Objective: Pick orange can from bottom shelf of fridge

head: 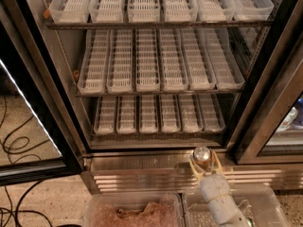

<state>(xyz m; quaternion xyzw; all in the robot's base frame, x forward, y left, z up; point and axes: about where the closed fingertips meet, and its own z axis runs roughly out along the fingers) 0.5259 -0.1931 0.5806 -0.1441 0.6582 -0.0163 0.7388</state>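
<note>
The fridge (156,70) stands open with three racks of white slotted trays. The bottom shelf (158,113) holds a row of empty lane trays. My gripper (204,163) sits low, in front of the stainless base trim, outside the fridge. Its two pale fingers (194,168) are shut on the orange can (202,156), a small copper-orange can with a silver top, held upright. The white arm runs down to the bottom right of the view.
The black-framed glass door (28,126) hangs open at left. A second glass door frame (270,122) stands at right. Two clear plastic bins (137,212) sit on the robot's base below. Black cables (14,141) lie on the speckled floor at left.
</note>
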